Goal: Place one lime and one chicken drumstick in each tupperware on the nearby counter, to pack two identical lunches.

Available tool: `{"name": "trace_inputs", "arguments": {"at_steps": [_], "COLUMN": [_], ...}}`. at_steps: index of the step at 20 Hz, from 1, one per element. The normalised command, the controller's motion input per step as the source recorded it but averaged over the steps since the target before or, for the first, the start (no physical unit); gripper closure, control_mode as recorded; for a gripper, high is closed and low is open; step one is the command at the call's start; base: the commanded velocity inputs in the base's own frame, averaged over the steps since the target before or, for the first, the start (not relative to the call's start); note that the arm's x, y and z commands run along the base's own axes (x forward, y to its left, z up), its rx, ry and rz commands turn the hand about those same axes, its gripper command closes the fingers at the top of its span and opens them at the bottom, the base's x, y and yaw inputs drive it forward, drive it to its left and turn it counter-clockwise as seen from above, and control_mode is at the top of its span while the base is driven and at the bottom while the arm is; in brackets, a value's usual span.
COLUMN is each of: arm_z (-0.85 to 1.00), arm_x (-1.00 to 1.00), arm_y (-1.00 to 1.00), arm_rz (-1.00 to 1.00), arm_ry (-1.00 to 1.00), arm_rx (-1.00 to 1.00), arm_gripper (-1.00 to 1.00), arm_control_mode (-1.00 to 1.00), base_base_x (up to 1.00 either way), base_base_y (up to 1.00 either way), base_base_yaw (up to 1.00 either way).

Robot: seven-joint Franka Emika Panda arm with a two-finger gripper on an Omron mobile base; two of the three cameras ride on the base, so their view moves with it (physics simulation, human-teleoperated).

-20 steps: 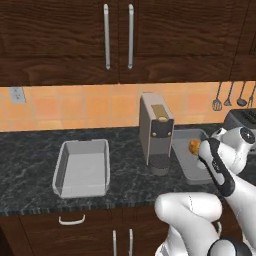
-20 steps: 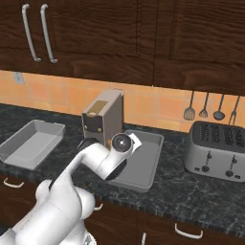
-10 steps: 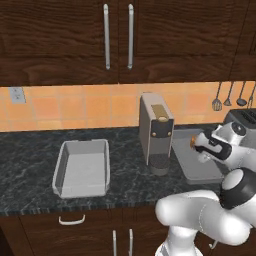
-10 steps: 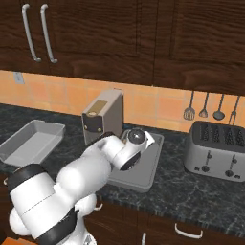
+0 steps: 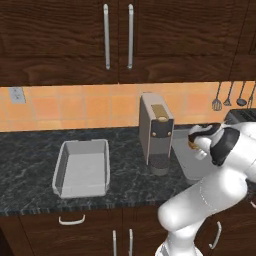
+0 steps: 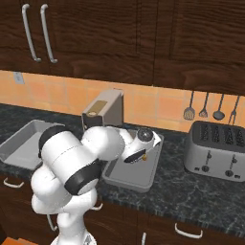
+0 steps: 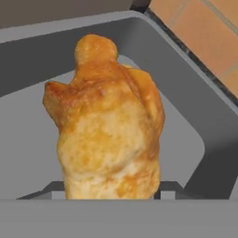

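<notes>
Gripper [image 5: 192, 142] is narrowed onto the chicken drumstick [image 7: 109, 123], which stands between the finger tips at 6 o'clock in the hand view, held over the grey floor of the right tupperware [image 7: 186, 116]. In the left base view the gripper sits at 3 o'clock, over that tupperware [image 5: 187, 170], just right of the coffee machine [image 5: 156, 130]. Risk: the drumstick is lumpy and tapered, so the grip looks marginal; it could pivot or slip on release and lodge on the rim, or the hand could clip the coffee machine. Hand view gives the grip and the orange tile backsplash [image 7: 204, 32] behind the wall; the base views don't resolve the fingers. Left base view adds the second tupperware [image 5: 82, 167] at 9 o'clock on the counter [image 5: 30, 160]. Right base view adds the toaster [image 6: 215, 150] at 3 o'clock.
</notes>
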Motion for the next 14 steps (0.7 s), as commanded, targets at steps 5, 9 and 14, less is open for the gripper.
{"name": "trace_inputs", "arguments": {"at_steps": [5, 9, 14], "arm_z": [-0.34, -0.44, -0.43], "arm_x": [0.43, 0.37, 0.25], "arm_y": [-0.15, -0.23, -0.32], "arm_rz": [0.0, 0.0, 0.03], "arm_ry": [0.0, 0.0, -0.02], "arm_rx": [0.0, 0.0, 0.0], "arm_gripper": [1.0, 1.0, 1.0], "arm_control_mode": [-1.0, -1.0, -1.0], "base_base_x": [0.0, 0.0, 0.0], "base_base_y": [0.0, 0.0, 0.0], "base_base_yaw": [0.0, 0.0, 0.0]}}
